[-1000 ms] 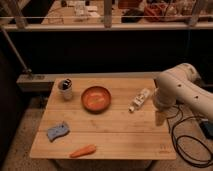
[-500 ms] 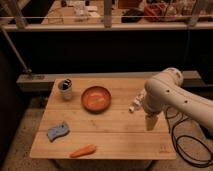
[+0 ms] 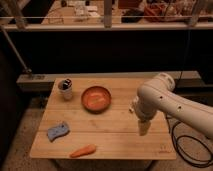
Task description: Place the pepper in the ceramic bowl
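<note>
The orange pepper (image 3: 83, 150) lies on its side near the front edge of the wooden table (image 3: 115, 131), left of centre. The orange-brown ceramic bowl (image 3: 86, 93) sits at the middle of the table towards the back. My white arm reaches in from the right, and my gripper (image 3: 143, 128) hangs pointing down over the right half of the table. It is well to the right of the pepper and in front and to the right of the bowl. The gripper is open and holds nothing.
A blue wavy sponge (image 3: 58, 131) lies at the front left. A small grey cup (image 3: 65, 90) with dark contents stands at the back left. A black cable (image 3: 186, 150) loops on the floor at the right. A railing and dark counter run behind the table.
My arm has swung leftward over the table, bringing the gripper further in from the right edge and now covering the small white object there. The pepper, bowl, sponge and cup have not moved.
</note>
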`<state>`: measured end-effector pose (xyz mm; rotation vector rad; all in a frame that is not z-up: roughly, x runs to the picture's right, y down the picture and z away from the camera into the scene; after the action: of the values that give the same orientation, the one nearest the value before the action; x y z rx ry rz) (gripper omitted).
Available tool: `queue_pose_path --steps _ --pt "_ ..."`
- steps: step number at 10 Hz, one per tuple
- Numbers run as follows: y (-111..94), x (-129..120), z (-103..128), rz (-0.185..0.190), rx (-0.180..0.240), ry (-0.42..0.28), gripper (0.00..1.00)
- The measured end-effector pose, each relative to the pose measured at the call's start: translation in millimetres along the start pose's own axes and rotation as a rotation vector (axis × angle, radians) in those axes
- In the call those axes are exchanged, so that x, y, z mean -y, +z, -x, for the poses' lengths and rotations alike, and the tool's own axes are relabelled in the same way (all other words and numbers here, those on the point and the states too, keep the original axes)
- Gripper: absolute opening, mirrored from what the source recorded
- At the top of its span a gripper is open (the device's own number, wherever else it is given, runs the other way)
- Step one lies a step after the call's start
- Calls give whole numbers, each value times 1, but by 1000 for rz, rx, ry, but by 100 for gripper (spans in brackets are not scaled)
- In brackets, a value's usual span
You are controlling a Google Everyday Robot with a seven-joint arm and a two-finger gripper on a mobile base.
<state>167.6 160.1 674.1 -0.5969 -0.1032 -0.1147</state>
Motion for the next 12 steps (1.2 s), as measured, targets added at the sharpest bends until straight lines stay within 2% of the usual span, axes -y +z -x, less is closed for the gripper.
queue_pose_path --steps 3,7,10,12 --pt "8 -10 32 2 40 -69 80" --pt "16 -22 47 2 74 -122 80" --pt "24 -25 81 -1 104 -180 80" --pt "27 -28 87 -3 118 -198 80"
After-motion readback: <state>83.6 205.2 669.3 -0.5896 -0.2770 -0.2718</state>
